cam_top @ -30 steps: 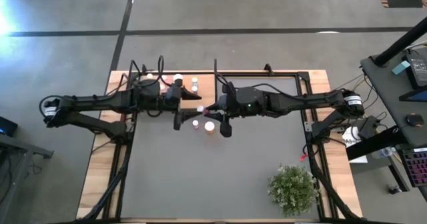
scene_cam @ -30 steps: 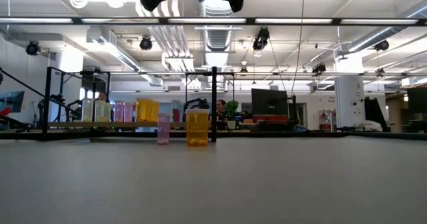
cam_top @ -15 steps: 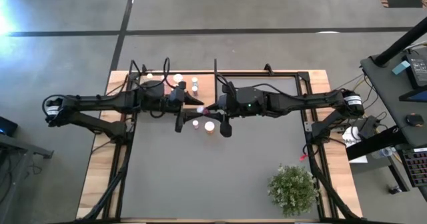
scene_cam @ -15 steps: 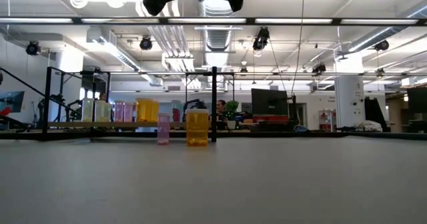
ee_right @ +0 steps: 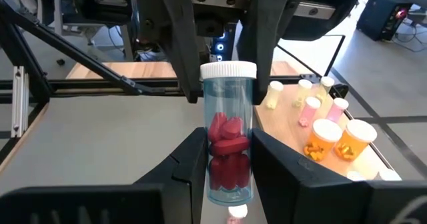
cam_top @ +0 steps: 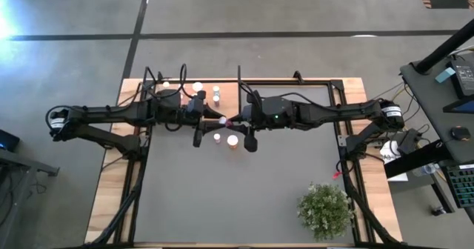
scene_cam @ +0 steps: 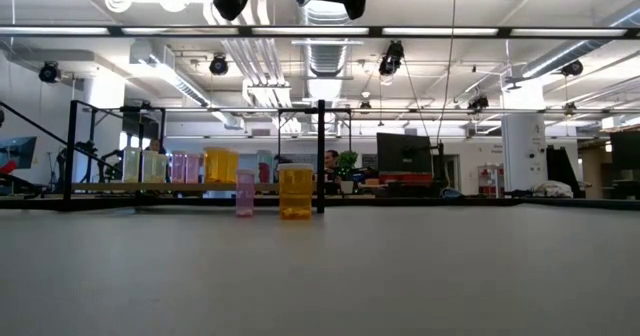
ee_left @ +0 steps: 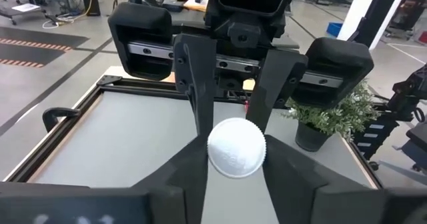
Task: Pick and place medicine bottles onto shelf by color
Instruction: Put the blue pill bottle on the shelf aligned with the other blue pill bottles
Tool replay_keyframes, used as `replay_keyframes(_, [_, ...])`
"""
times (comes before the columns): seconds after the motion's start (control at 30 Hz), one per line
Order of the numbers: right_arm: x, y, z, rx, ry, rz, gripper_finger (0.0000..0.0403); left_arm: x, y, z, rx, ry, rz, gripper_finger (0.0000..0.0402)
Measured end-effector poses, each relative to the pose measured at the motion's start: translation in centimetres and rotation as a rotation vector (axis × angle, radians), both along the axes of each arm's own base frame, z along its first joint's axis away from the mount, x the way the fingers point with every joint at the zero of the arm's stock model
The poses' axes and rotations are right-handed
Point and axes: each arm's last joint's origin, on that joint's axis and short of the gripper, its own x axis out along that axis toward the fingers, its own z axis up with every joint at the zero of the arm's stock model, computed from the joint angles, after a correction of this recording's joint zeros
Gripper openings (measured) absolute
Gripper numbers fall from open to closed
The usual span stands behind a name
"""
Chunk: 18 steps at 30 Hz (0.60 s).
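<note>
Right wrist view: clear white-capped bottle of red pills (ee_right: 228, 134) sits pinched by the right gripper (ee_right: 227, 174) at frame centre, the left gripper (ee_right: 217, 47) now closing onto its cap, a handover toward the light-wood shelf (ee_right: 293, 134).

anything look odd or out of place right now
One thing stands out: a bottle of red pills hangs in mid-air above the table, gripped between the right gripper and the left gripper, both sets of jaws on it at once. Nothing looks spilled; the bottles on the shelf stand upright.
</note>
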Motion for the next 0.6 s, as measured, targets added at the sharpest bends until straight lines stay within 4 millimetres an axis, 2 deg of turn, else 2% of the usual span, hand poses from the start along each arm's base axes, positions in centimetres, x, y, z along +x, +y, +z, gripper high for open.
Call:
replay_keyframes(0.13, [0.0, 0.0, -0.01, 0.0, 0.001, 0.0, 0.0096, 0.0, 0.0, 0.0, -0.003, 0.0, 0.0, 0.0093])
replay_keyframes(0.33, [-0.07, 0.03, -0.21, 0.033, 0.022, -0.005, 0.0097, 0.01, 0.0, -0.03, -0.003, 0.002, 0.0, 0.0103])
replay_keyframes(0.6, [-0.6, 0.06, 0.35, 0.099, 0.15, -0.029, 0.0154, -0.01, 0.04, 0.05, -0.001, -0.004, 0.006, 0.0105])
